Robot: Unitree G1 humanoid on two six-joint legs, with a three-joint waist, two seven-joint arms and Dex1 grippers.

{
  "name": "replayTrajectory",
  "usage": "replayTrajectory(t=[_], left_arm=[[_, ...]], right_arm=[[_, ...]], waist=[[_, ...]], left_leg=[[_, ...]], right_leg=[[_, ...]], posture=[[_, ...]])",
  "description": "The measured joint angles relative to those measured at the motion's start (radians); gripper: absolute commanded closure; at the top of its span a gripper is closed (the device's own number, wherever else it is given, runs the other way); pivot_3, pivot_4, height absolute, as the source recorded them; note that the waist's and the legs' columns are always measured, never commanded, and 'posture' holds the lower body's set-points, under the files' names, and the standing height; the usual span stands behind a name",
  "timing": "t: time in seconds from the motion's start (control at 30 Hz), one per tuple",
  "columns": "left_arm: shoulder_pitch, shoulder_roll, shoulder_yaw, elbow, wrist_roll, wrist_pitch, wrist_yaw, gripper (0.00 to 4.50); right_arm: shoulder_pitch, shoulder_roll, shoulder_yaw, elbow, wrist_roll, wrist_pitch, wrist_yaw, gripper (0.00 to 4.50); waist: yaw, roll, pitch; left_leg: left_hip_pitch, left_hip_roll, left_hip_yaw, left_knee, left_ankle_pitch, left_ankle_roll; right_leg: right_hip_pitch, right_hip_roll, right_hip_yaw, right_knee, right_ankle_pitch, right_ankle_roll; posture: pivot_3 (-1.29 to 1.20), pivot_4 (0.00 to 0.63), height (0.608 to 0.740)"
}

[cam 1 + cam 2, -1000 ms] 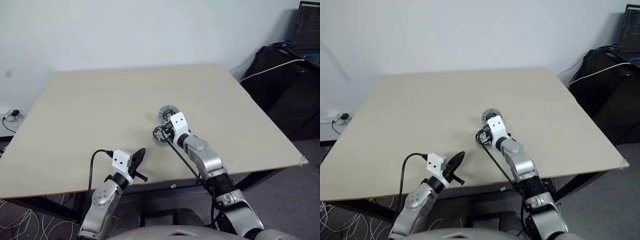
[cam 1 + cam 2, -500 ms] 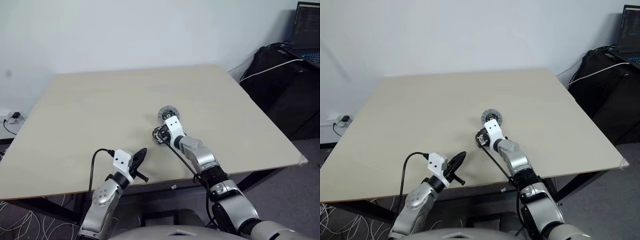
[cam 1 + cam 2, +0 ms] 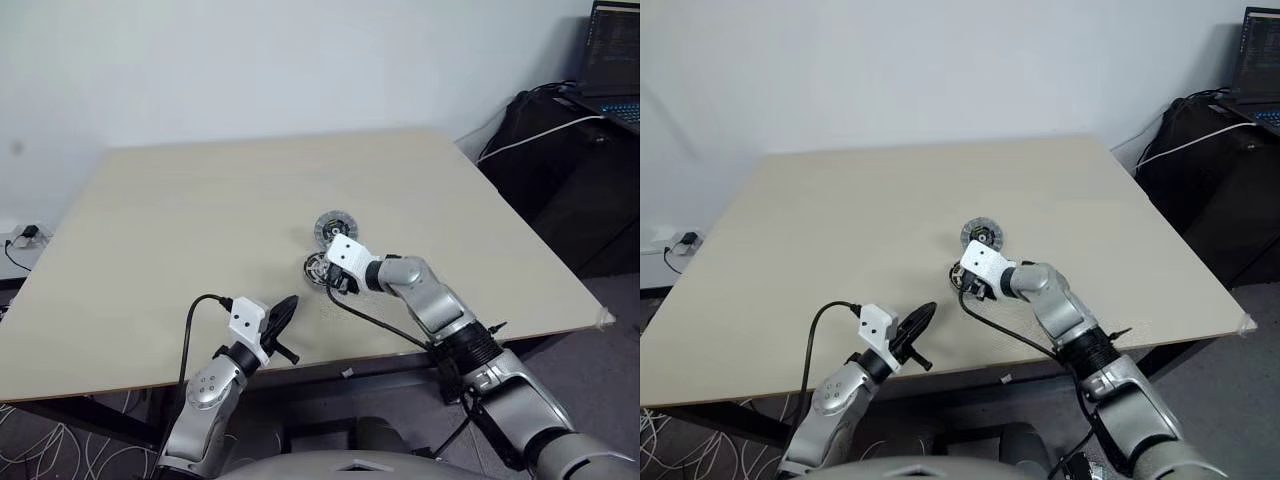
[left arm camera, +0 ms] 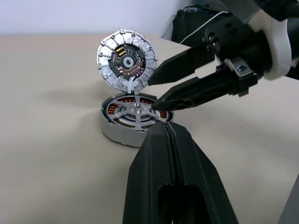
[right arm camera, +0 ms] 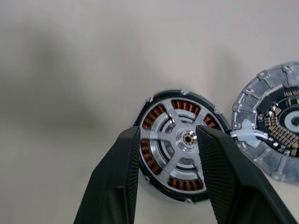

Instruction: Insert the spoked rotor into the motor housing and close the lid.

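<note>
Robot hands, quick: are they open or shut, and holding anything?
Left gripper: shut, holding nothing.
Right gripper: black fingers open over the silver spoked rotor, not gripping it.

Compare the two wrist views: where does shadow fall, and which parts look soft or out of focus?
Left wrist view: the housing casts a soft shadow on the table; the near left fingers look blurred. Right wrist view: a broad dim band crosses the table; the rotor is sharp, the lid slightly softer.
</note>
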Motion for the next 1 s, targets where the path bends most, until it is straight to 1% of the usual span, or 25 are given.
replayTrajectory(t=[0.23,0.4,0.7,1.0], left_arm=[[0.000,-0.009,0.002,0.009,0.000,-0.001,0.000,4.50],[0.000,-0.015,0.002,0.016,0.001,-0.003,0.000,4.50],[0.001,-0.020,0.004,0.032,0.001,-0.007,0.001,4.50],[0.009,-0.036,0.008,0.032,0.001,-0.007,0.007,4.50]], right_arm=[[-0.113,-0.045,0.113,0.074,-0.082,-0.070,0.167,2.63],[-0.168,-0.036,0.153,0.170,-0.120,-0.111,0.252,2.63],[-0.232,0.030,0.170,0.330,-0.160,-0.159,0.298,2.63],[-0.243,0.044,0.170,0.413,-0.184,-0.199,0.326,2.63]], waist=[[0.006,0.000,0.000],[0.009,0.000,0.000],[0.008,0.000,0.000],[0.008,0.000,0.000]], left_leg=[[0.000,0.000,0.000,0.000,0.000,0.000],[0.000,0.000,-0.001,0.000,0.000,0.000],[0.000,0.000,-0.001,0.000,0.000,0.000],[0.000,-0.001,-0.001,0.000,0.000,0.000]], right_leg=[[0.000,0.000,0.000,0.000,0.000,-0.001],[0.000,0.000,-0.001,0.000,0.003,-0.004],[0.000,0.000,-0.001,0.000,0.003,-0.005],[0.000,0.000,-0.001,0.000,0.003,-0.005]], posture=[[0.00,0.000,0.740],[0.00,0.000,0.740],[0.00,0.000,0.740],[0.00,0.000,0.740]])
